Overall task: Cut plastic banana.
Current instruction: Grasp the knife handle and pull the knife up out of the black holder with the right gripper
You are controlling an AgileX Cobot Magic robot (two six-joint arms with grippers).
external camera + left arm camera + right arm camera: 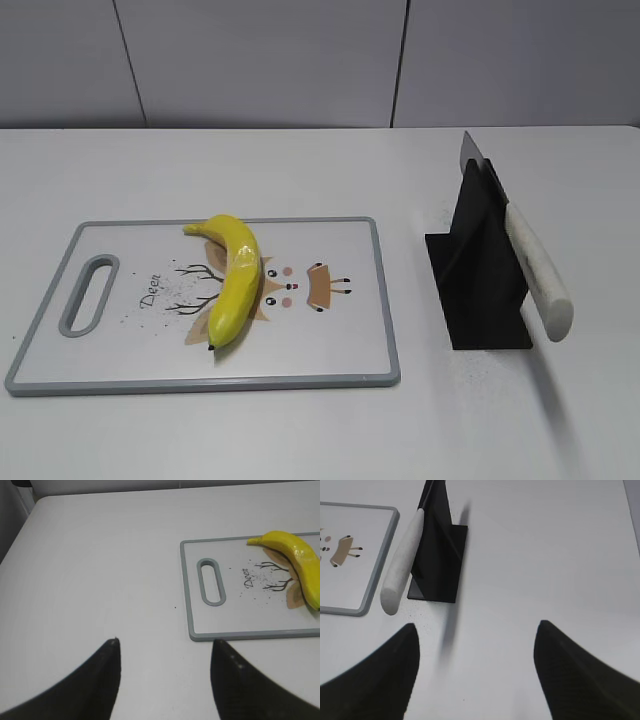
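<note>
The white surface (300, 430) carries a grey-rimmed board (330, 345) and, well apart to its right, a black stand (480, 270)

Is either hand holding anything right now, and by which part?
Nothing is held. Both the left hand and right hand are open and empty; the knife sits in its stand.

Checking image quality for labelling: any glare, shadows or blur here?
Exterior view: glare patch on the plastic banana, knife shadow on the table. Right wrist view: soft shadow beside the knife stand. Left wrist view: even light, pincer fingers dark.
</note>
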